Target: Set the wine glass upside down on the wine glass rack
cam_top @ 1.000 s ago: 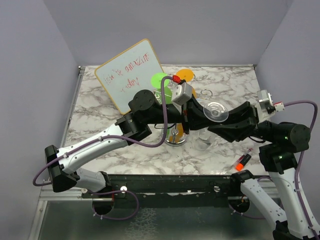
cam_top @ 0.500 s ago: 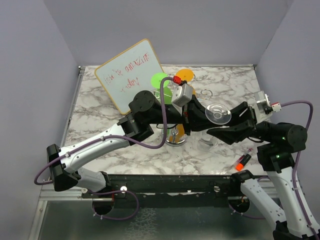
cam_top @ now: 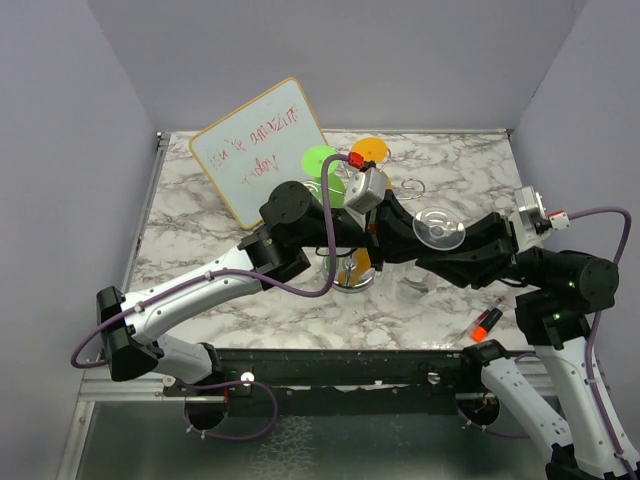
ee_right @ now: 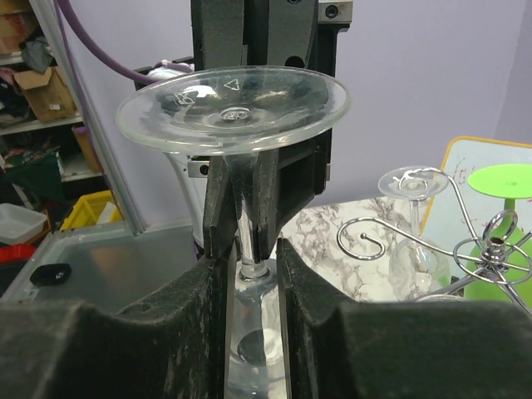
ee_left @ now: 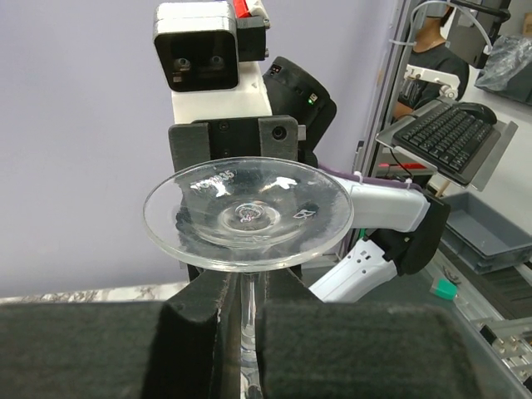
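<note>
Marble table [cam_top: 190, 270], one rack [cam_top: 350, 282]; one held glass [cam_top: 437, 224]

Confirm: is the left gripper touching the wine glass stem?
Touching. The left wrist view shows the left gripper closed on the stem of the wine glass, with no gap visible on either side and the glass's foot up.

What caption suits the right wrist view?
Inverted wine glass, foot up, straddled by the right end effector; chrome wine glass rack at right.
</note>
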Controlling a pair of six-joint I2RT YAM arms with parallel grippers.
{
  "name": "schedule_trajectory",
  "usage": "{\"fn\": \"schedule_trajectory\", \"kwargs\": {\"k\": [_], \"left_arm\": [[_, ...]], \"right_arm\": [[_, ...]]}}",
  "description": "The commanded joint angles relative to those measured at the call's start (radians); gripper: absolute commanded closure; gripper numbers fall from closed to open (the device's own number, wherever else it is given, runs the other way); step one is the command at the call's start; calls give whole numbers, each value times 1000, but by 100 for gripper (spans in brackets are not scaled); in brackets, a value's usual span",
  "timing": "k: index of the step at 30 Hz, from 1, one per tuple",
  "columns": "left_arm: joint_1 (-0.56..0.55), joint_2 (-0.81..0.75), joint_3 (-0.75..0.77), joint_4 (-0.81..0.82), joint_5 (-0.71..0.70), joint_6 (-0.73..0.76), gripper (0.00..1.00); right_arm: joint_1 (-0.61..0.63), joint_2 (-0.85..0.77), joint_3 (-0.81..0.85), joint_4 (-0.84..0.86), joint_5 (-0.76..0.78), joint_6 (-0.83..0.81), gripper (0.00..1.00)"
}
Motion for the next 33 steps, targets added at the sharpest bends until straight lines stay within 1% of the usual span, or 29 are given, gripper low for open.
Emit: {"fn": "schedule_trajectory", "kwargs": {"k": [1, 4, 11, 16, 17, 20, 21, 25, 29, 30, 31, 33], "left_arm": [[-18, 4, 27, 118, 57, -16, 100], [-21, 15, 39, 125, 77, -16, 100], [-36, 27, 45, 143, 100, 2, 100], [-41, 33, 49, 154, 101, 16, 100], [-41, 34, 47, 156, 98, 17, 99], [-41, 27, 33, 157, 76, 18, 88], [-41, 23, 28, 158, 67, 16, 82], [-41, -2, 1, 158, 23, 20, 64], [-41, -26, -21, 158, -39, 14, 37], [-41, -32, -29, 156, -55, 13, 33], [-41, -40, -37, 156, -73, 13, 25], [-41, -57, -56, 156, -104, 18, 17]], "right_arm": [[-2, 10, -18, 10, -17, 16, 71], [-3, 13, -17, 11, -25, 14, 75], [-2, 18, -13, 14, -43, 23, 97], [-3, 8, -18, 12, -22, 18, 99], [-3, 6, -18, 9, -11, 11, 99], [-2, -10, -15, -20, 51, -25, 99], [-2, -16, -15, -32, 74, -40, 99], [-2, -40, -26, -33, 142, -61, 99], [-3, -65, -26, -34, 226, -68, 99], [-3, -72, -22, -40, 242, -76, 99], [-3, -79, -18, -55, 274, -86, 99], [-2, -90, -5, -84, 321, -109, 99]]}}
